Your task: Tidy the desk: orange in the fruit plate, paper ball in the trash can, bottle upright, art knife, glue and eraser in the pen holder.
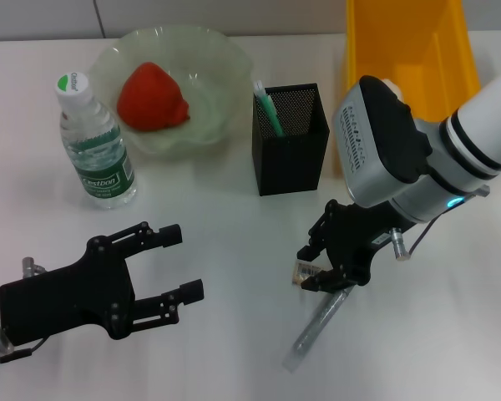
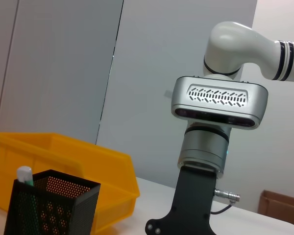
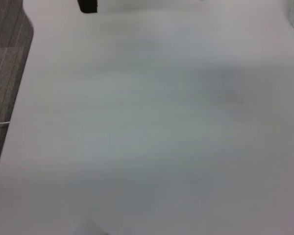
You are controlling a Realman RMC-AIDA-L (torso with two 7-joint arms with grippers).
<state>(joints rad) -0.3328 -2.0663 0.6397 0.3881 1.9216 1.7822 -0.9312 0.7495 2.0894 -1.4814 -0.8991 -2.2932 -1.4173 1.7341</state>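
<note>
My right gripper (image 1: 313, 269) hangs low over the table, right of centre, closing on a small pale labelled block that looks like the eraser (image 1: 306, 272). Below it a long grey translucent stick, the art knife (image 1: 316, 327), lies on the table with its upper end hidden under the gripper. The black mesh pen holder (image 1: 290, 142) (image 2: 49, 205) stands behind and holds a green-and-white glue stick (image 1: 267, 109) (image 2: 24, 174). The red-orange orange (image 1: 153, 97) lies in the green glass fruit plate (image 1: 221, 58). The bottle (image 1: 93, 144) stands upright. My left gripper (image 1: 182, 266) rests open at front left. The paper ball is partly in view in the yellow trash can.
The yellow trash can (image 1: 405, 42) (image 2: 63, 164) stands at the back right, behind my right arm (image 2: 218, 103). The right wrist view shows bare white table (image 3: 147, 122), with the table's edge and grey floor (image 3: 5, 58) at one side.
</note>
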